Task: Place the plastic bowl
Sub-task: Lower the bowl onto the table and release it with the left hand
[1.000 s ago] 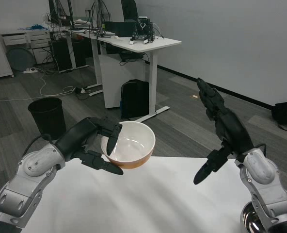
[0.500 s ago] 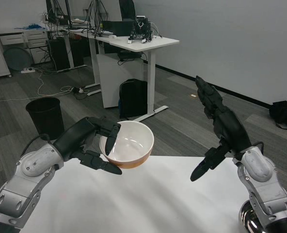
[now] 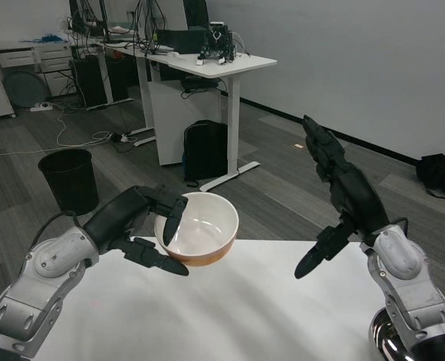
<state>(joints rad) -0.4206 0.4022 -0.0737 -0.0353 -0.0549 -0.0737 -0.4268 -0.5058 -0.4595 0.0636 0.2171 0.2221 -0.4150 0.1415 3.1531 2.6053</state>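
White inside and orange outside, the plastic bowl (image 3: pixel 198 239) is gripped at its rim by the left robot hand (image 3: pixel 136 226) over the bench (image 3: pixel 230 316) far edge; beside the bowl, the right robot hand (image 3: pixel 341 197) is raised, fingers spread, nothing held.

the left hand (image 3: pixel 143 222) covers the near left side of the plastic bowl (image 3: pixel 198 238), with one finger hooked over the rim; whether the bowl's base touches the white table (image 3: pixel 230 308) at its far edge cannot be told. a shiny metal object (image 3: pixel 384 342) at the table's near right corner is cut off by the bottom edge and partly hidden behind the right forearm (image 3: pixel 407 282). items on the far desk (image 3: pixel 219 64) are too small to identify.
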